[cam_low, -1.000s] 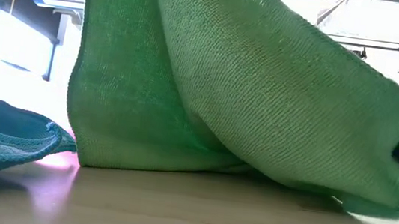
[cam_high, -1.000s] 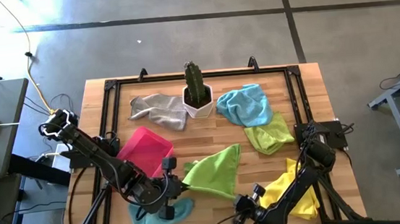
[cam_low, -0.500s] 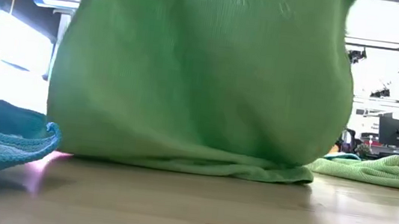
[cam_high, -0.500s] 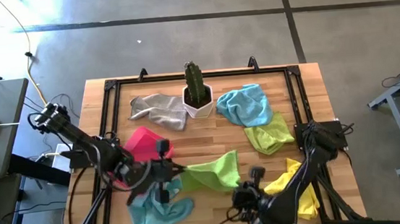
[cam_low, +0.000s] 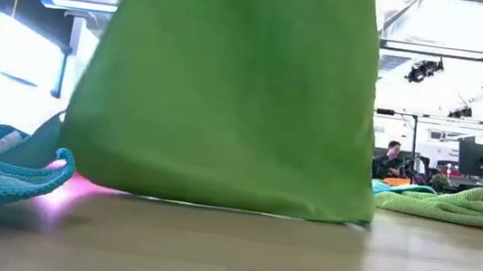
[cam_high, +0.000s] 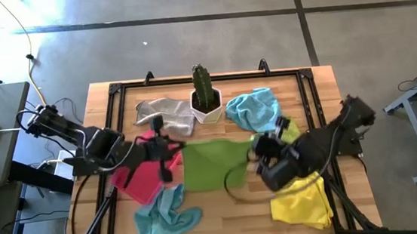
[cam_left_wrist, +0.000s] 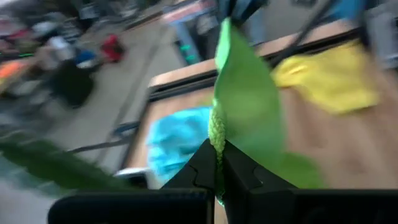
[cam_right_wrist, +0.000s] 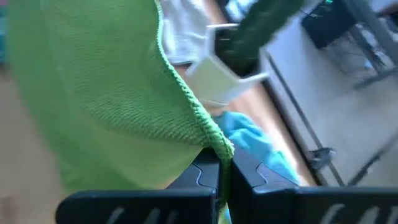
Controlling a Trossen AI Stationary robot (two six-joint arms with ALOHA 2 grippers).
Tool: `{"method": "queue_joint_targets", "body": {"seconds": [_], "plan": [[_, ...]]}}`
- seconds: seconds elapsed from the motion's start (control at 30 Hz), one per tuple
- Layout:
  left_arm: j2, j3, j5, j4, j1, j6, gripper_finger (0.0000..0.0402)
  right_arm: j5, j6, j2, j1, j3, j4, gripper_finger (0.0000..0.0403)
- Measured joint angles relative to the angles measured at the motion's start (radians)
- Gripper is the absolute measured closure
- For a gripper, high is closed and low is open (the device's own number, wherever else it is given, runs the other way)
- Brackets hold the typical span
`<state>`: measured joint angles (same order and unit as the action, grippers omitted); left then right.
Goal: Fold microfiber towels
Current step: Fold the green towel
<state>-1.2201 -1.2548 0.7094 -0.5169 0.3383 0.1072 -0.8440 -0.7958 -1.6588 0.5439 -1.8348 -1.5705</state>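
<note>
Both grippers hold one lime green towel (cam_high: pixel 211 162) stretched between them, lifted so that it hangs as a flat sheet with its lower hem just at the table (cam_high: pixel 223 203) in the low view; the left gripper (cam_left_wrist: pixel 216 169) is pressed together on one upper corner, the right gripper (cam_right_wrist: pixel 222 169) pinches the other, each with the cloth edge caught between its fingertips. To do this step well, I judge the two corners should keep level and taut, so the sheet lays down without a wrinkle before the fold; letting one side sag would skew the edges.

The left arm reaches in from its side over the pink tray (cam_high: pixel 147 172); the right arm stretches inward from the opposite side, with a yellow towel (cam_high: pixel 303 200) just below it; a light blue towel (cam_high: pixel 164 218) lies below the left gripper; a potted cactus (cam_high: pixel 205 96) stands beyond the held cloth.
</note>
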Motion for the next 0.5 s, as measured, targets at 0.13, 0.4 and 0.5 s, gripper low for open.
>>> {"method": "queue_joint_targets", "body": {"seconds": [0.13,0.4,0.5], "plan": [[0.005,0.001,0.093,0.019,-0.083,0.103,0.0401,-0.052,0.065,0.077,-0.093,0.068,-0.002,0.0403],[0.004,0.001,0.16,0.147,-0.195,0.219,0.0401,-0.06,0.226,0.114,-0.241,0.091,0.016,0.0403],[0.004,0.001,-0.034,0.107,-0.198,0.13,0.0401,0.242,0.331,0.114,-0.264,0.08,0.051,0.0403]]}}
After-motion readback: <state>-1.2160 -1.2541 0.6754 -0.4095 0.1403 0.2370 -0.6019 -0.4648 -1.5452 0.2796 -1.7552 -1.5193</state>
